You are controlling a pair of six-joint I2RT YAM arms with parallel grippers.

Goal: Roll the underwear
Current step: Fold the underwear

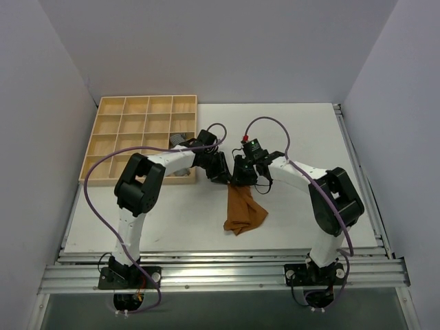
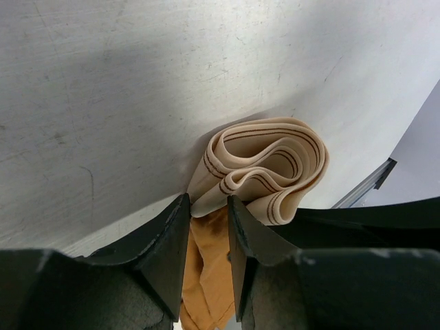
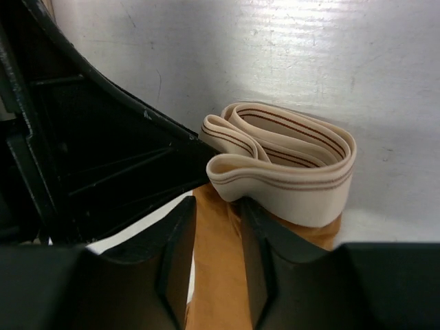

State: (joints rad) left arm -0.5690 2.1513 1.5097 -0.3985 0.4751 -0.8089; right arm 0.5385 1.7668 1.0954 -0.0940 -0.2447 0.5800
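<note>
At the middle of the table (image 1: 309, 137), our left gripper (image 2: 207, 206) pinches the underwear (image 1: 245, 210) just below its looped beige band (image 2: 265, 168). Our right gripper (image 3: 216, 210) pinches the same brown cloth close beside it. The rest trails toward our bases.

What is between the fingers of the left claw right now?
Brown fabric of the underwear fills the gap between the fingers of the left claw, right next to the coiled beige band; the left wrist view shows it.
</note>
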